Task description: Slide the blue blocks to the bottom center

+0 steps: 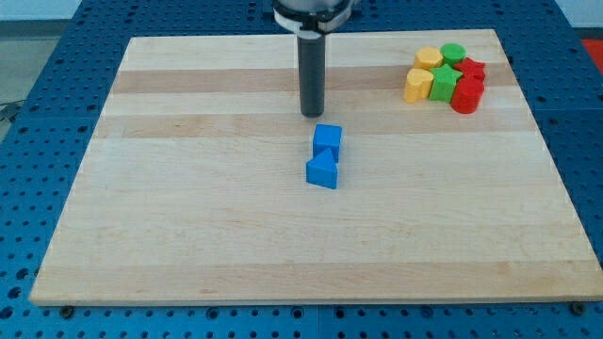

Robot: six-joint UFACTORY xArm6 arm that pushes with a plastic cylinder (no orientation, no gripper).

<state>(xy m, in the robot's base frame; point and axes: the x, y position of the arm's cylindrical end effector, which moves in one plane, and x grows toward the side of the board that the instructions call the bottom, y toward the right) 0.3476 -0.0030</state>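
Two blue blocks lie touching near the middle of the wooden board (188,235). The upper one is a blue cube (328,140). The lower one is a blue triangular block (322,171). My dark rod comes down from the view's top centre. My tip (312,114) sits just above and slightly left of the blue cube, a small gap apart from it.
A cluster of blocks sits at the view's top right: a yellow block (429,58), a yellow cylinder (417,86), a green cylinder (454,54), a green block (444,82), a red block (472,69) and a red cylinder (466,96).
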